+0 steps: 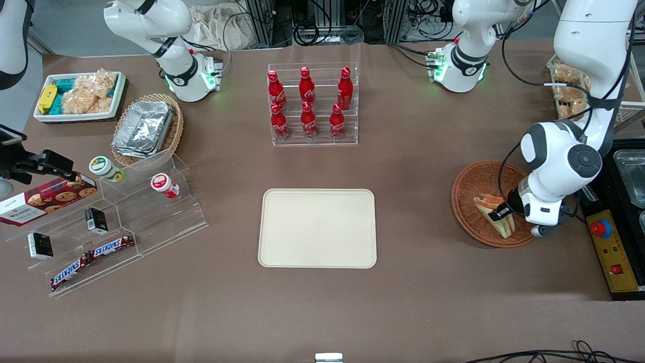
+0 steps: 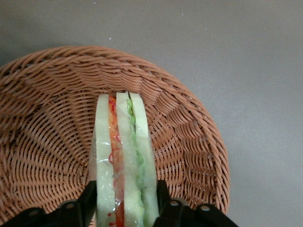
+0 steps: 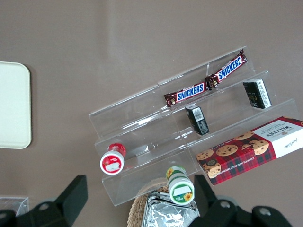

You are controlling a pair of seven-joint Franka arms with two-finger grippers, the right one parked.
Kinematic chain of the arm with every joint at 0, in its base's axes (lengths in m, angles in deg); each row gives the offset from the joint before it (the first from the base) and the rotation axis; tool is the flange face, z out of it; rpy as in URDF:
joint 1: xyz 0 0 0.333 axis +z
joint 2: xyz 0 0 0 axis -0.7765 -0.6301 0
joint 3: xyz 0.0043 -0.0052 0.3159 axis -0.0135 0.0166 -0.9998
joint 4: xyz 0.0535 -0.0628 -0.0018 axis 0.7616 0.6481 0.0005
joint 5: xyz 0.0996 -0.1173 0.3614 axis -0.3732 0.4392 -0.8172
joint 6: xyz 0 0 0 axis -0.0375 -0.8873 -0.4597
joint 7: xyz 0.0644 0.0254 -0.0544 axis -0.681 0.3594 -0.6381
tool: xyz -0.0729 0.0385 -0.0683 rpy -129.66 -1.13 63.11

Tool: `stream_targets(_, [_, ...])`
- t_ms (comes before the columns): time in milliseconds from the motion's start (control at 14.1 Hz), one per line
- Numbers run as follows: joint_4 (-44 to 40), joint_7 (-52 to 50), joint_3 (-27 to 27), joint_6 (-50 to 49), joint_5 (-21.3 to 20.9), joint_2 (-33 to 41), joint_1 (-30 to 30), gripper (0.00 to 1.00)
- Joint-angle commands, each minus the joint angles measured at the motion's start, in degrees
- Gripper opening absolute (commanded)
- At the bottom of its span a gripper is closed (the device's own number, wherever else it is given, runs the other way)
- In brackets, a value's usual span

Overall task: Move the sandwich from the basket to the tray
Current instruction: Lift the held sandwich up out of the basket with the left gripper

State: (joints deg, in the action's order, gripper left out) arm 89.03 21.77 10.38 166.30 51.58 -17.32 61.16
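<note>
The sandwich [image 1: 491, 212] is a wrapped wedge with pale bread and orange-red and green filling stripes, standing on edge in the reddish-brown wicker basket [image 1: 471, 189] toward the working arm's end of the table. My left gripper [image 1: 504, 214] is down in the basket, one black finger [image 2: 87, 202] against each bread face of the sandwich [image 2: 124, 156], shut on it. The basket's woven floor [image 2: 47, 142] shows around the sandwich. The cream-beige tray [image 1: 317, 228] lies flat at the table's middle, bare.
An acrylic rack of red cola bottles [image 1: 311, 103] stands farther from the camera than the tray. A clear stepped shelf with snack bars and cups [image 1: 108, 222], a tan basket of foil trays [image 1: 146, 128] and a white bin of snacks [image 1: 80, 96] sit toward the parked arm's end. A control box [image 1: 612, 252] lies beside the basket.
</note>
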Motion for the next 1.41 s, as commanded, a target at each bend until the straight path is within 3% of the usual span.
stream_targets(0, [-0.3,0.0,0.8,-6.1,-0.6,4.2,0.6,0.00])
stream_targets(283, [-10.3,0.2,1.3,-27.4,-0.5,9.8,-0.3,0.00])
stream_targets(495, [-25.2,0.2,2.7,-45.6,-0.1,10.2,-1.0,0.00])
stream_targets(636, [-33.5,0.2,4.6,-51.8,0.2,9.9,-1.0,0.00])
stream_targets(919, [-36.2,0.3,11.2,-51.8,0.0,9.7,-1.1,0.00])
stream_targets(1131, [-34.7,1.1,20.0,-44.3,-0.5,7.5,-1.7,0.00])
stream_targets(1343, [-34.0,1.0,21.2,-35.3,-2.8,1.0,-9.4,0.00])
